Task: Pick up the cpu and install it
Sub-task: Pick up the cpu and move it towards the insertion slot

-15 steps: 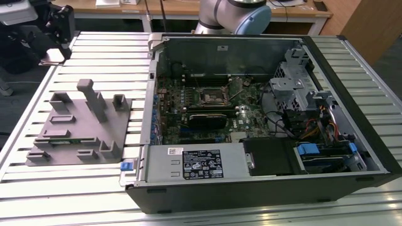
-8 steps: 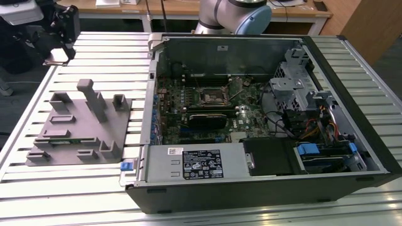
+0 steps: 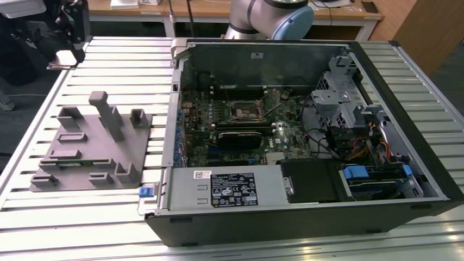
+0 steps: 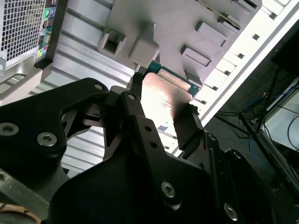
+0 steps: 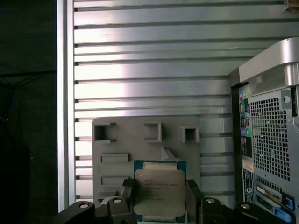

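Gripper [image 5: 160, 189] clamped on cpu [image 5: 160, 198] edges, held clear of grey fixture [image 5: 121, 140].
I judge this thin edge hold could let it slip.

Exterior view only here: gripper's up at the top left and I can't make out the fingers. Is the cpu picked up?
Observer: Yes. Both wrist views show the cpu clamped between the fingers, silvery top showing.
Operator: Held by its edges?
Observer: By two opposite edges; its green border is visible in the first wrist view.
Operator: What's behind it?
Observer: In the first wrist view, the grey fixture, with the case's rear panel beside it.
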`<move>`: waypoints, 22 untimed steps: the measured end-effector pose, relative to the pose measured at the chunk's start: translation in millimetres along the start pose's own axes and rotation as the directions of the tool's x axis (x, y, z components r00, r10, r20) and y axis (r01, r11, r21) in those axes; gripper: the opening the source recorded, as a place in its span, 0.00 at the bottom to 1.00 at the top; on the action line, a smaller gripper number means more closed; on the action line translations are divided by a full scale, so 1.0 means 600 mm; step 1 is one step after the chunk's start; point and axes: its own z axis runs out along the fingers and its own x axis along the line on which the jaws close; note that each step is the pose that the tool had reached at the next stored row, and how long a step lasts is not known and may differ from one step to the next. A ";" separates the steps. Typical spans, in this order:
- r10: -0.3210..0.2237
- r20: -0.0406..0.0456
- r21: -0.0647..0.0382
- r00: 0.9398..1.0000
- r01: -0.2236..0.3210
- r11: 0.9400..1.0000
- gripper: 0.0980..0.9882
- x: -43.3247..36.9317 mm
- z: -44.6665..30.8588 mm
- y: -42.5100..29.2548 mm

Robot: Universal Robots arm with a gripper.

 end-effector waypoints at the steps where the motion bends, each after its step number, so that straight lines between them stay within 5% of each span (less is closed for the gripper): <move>1: 0.000 0.000 0.000 1.000 0.000 1.000 0.48 -0.003 0.000 0.000; 10: 0.000 -0.002 0.000 1.000 0.000 1.000 0.48 -0.032 -0.001 0.002; 22: 0.000 -0.002 0.000 1.000 0.000 1.000 0.48 -0.053 -0.001 0.003</move>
